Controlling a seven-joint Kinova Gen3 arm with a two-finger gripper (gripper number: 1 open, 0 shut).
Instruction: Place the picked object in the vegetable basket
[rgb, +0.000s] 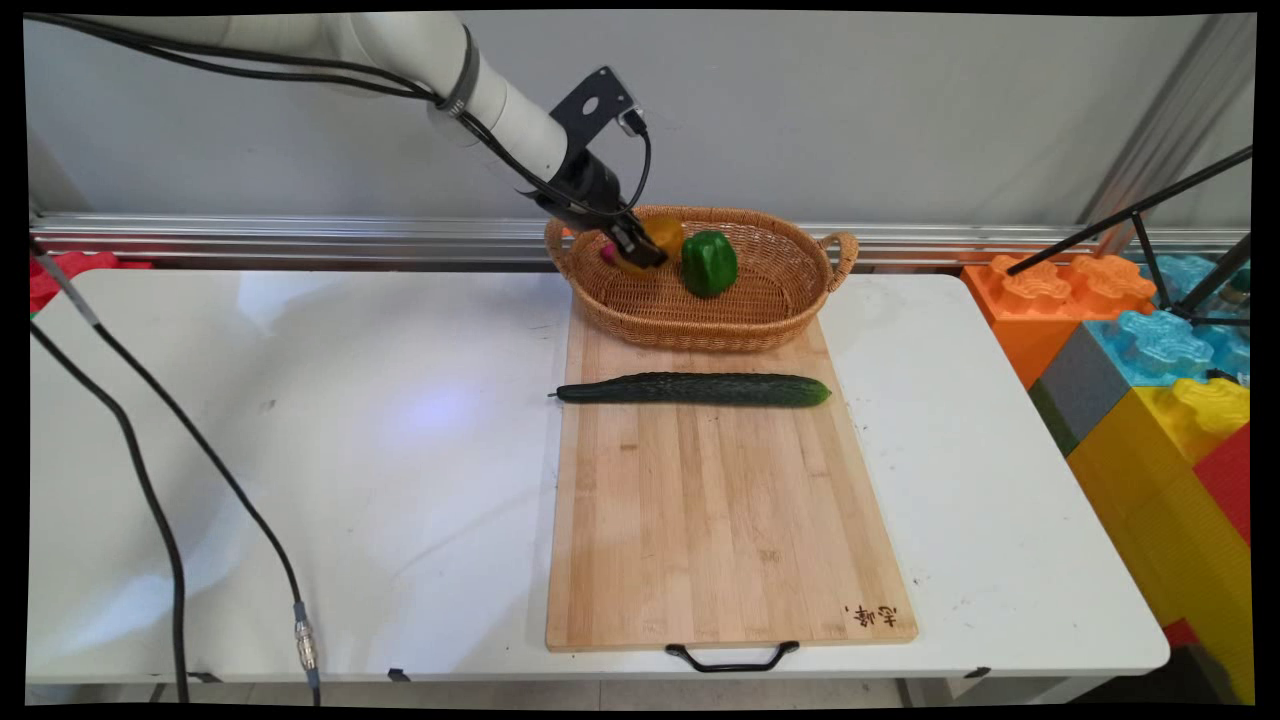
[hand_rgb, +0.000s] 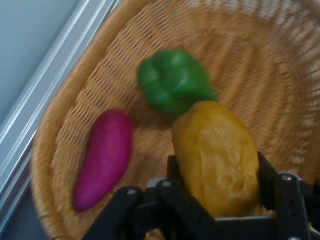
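1. Main view: the gripper (rgb: 640, 245) reaches down into the left end of the basket (rgb: 790, 290), which stands on the far end of the cutting board (rgb: 720, 520). Because the arm leans in from the upper left, the gripper enters the basket over its left rim rather than from straight above.
2. Main view: a yellow pepper (rgb: 665, 235) sits right at the gripper's tip, inside the basket and partly hidden by the black fingers. A green pepper (rgb: 709, 262) lies in the basket just to its right, near the middle, apart from the gripper.
3. Main view: a cucumber (rgb: 695, 389) lies crosswise on the board, just in front of the basket and not touching it. The rest of the board, nearer the handle (rgb: 732, 660), is bare. The board rests on the white table (rgb: 300, 450).
4. Hand view: the fingers (hand_rgb: 270, 185) stand on either side of the yellow pepper (hand_rgb: 217, 157) and are closed against its flanks, so the gripper (hand_rgb: 220, 190) is clamped on it.
5. Hand view: the green pepper (hand_rgb: 172, 82) lies just beyond the yellow one, seemingly touching it. A purple eggplant (hand_rgb: 105, 157) lies on the basket (hand_rgb: 260, 55) floor to the left, clear of the fingers.
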